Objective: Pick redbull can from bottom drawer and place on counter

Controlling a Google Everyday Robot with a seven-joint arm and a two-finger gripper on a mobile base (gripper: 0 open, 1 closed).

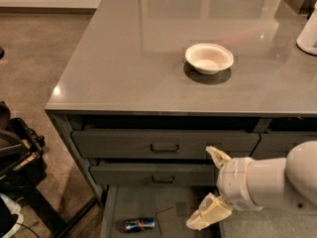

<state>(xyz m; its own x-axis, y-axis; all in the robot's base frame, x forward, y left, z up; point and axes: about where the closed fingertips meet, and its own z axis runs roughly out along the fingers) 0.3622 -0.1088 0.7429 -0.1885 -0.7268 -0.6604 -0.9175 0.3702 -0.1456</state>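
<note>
The redbull can (139,225) lies on its side on the flat grey floor of the open bottom drawer (163,207), near its front left. My gripper (208,186) hangs over the right part of that drawer, in front of the two upper drawer fronts. Its two cream fingers are spread apart and hold nothing. The can is to the left of and below the lower finger (207,214). The glossy grey counter (124,68) spreads above the cabinet.
A white bowl (209,58) sits on the counter right of centre. A white object (309,33) stands at the counter's right edge. Two closed grey drawers (163,145) with small handles are above the open one. Dark equipment (17,157) stands on the floor at left.
</note>
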